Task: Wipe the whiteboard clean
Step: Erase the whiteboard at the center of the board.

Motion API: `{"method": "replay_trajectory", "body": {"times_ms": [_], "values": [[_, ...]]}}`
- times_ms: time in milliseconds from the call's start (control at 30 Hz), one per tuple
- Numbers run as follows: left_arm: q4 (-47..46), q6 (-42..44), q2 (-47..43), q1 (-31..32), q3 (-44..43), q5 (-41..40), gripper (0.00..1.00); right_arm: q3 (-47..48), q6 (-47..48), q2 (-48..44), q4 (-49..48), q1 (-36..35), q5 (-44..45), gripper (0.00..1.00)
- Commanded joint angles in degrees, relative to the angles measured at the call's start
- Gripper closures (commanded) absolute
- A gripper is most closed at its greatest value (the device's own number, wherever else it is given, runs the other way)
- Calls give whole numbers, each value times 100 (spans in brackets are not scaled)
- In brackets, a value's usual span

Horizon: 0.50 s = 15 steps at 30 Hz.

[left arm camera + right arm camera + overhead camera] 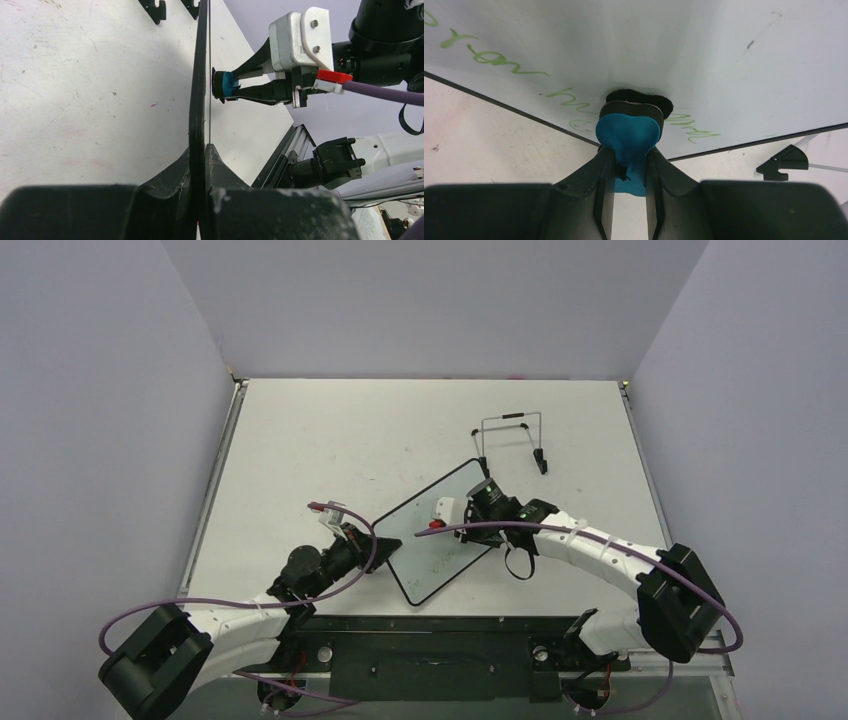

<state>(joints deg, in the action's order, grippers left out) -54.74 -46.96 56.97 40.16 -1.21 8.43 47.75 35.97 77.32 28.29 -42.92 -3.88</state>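
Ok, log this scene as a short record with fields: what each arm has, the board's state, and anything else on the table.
left fingers: shut on the edge of the whiteboard
right fingers: shut on the blue eraser
eraser contact: black pad pressed against the board's face
board state: green handwriting visible on both sides of the eraser, not yet wiped
also on the table: wire stand, beyond the board, untouched
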Motion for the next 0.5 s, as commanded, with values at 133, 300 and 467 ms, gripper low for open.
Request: {"method": "replay_trajectory", "body": {"times_ms": [133, 300, 467], "values": [[-603, -49, -213, 48, -141, 103, 100, 22, -269, -273, -430, 361, 241, 100], [-539, -44, -247, 49, -145, 98, 100, -37, -111, -854, -190, 991, -562, 100], [-538, -64, -247, 59, -162, 105, 100, -37, -43, -934, -34, 1172, -924, 100]]}}
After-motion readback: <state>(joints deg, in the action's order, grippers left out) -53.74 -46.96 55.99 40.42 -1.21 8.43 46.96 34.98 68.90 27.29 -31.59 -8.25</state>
